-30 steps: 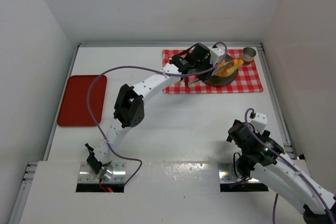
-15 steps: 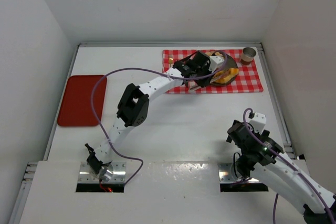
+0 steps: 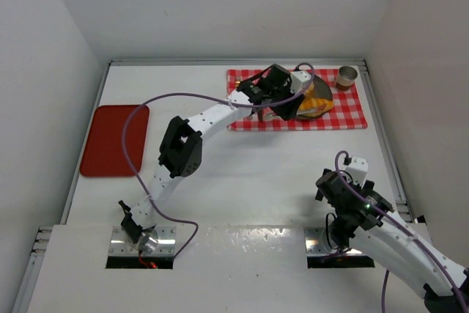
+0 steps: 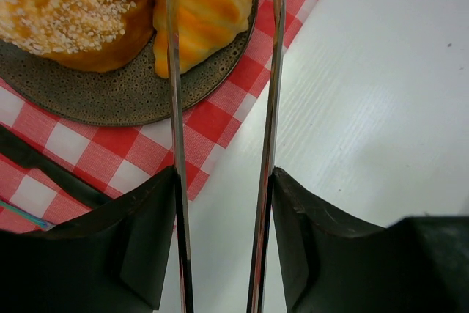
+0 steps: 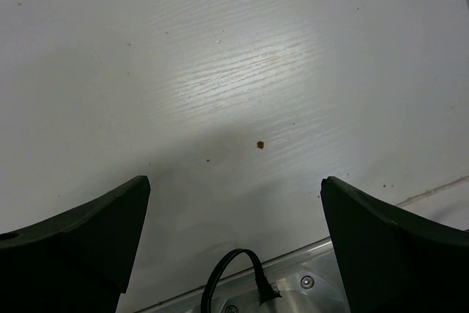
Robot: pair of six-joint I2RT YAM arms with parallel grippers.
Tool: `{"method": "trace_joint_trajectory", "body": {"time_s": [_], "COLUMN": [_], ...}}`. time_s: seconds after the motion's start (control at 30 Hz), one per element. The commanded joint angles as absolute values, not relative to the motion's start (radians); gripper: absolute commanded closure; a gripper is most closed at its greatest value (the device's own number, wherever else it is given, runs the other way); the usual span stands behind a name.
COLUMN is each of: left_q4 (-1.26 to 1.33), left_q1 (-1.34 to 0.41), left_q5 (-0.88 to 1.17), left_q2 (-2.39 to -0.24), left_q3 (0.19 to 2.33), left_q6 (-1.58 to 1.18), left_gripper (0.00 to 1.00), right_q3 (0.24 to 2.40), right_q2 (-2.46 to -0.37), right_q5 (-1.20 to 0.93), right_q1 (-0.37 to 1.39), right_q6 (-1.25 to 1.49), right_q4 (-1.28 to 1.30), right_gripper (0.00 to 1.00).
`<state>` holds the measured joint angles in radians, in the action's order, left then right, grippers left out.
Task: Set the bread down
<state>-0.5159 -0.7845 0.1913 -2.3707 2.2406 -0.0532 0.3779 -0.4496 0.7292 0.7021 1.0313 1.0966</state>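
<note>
Left fingers [image 4: 146,240] clamped on tongs [image 4: 174,108]; blades set astride croissant [image 4: 209,5] on plate [image 4: 110,100], just opened to release it. Bun [image 4: 66,5] alongside. Right fingers [image 5: 80,232] spread wide, parked over bare surface [image 5: 220,71].

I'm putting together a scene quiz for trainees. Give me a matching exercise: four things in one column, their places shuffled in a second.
Things
1. bun
2. red tray
3. cup
4. right gripper

Places
A. open, over bare white table
B. far right corner of the checked cloth
C. on the dark plate, beside the croissant
D. by the table's left edge

Pairs: 1-C, 2-D, 3-B, 4-A
</note>
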Motion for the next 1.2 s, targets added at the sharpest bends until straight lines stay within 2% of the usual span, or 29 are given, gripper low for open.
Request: {"method": "trace_joint_trajectory", "body": {"time_s": [0.0,0.1,0.23,0.3,0.33,0.43,0.53,0.67,0.93,1.1,1.17], "left_q4": [-0.521,-0.555,-0.575,-0.584,-0.584,-0.584,-0.535,-0.445,-0.385,-0.459,-0.512], "left_q1": [-0.769,-0.749,-0.642,-0.567,-0.566,-0.413,-0.306,-0.227,-0.169,-0.169,-0.150], "left_q5": [0.242,0.293,0.339,0.348,0.348,0.229,0.154,0.069,0.005,0.106,0.145], "left_q2": [-2.234,-2.182,-2.031,-1.898,-1.898,-1.789,-1.744,-1.735,-1.858,-1.884,-1.894], "left_q3": [2.289,2.289,2.179,2.036,2.036,1.821,1.550,1.375,1.272,1.281,1.328], "left_q6": [-0.066,-0.089,-0.129,-0.141,-0.155,-0.213,-0.238,-0.238,-0.223,-0.155,-0.118], "left_gripper": [0.43,0.43,0.43,0.43,0.43,0.38,0.35,0.35,0.32,0.25,0.25], "right_q3": [0.357,0.359,0.351,0.348,0.345,0.344,0.344,0.367,0.397,0.384,0.379], "right_q2": [-0.462,-0.457,-0.439,-0.434,-0.434,-0.428,-0.439,-0.474,-0.489,-0.433,-0.416], "right_q5": [0.643,0.637,0.638,0.641,0.641,0.646,0.643,0.630,0.630,0.644,0.644], "right_q1": [0.703,0.701,0.703,0.703,0.701,0.701,0.701,0.701,0.701,0.700,0.701], "right_q6": [1.032,1.035,1.061,1.072,1.072,1.075,1.063,1.032,1.020,1.051,1.057], "right_q4": [1.155,1.158,1.167,1.169,1.169,1.158,1.125,1.103,1.132,1.146,1.147], "right_gripper": [0.01,0.01,0.01,0.01,0.01,0.01,0.01,0.01,0.01,0.01,0.01]}}
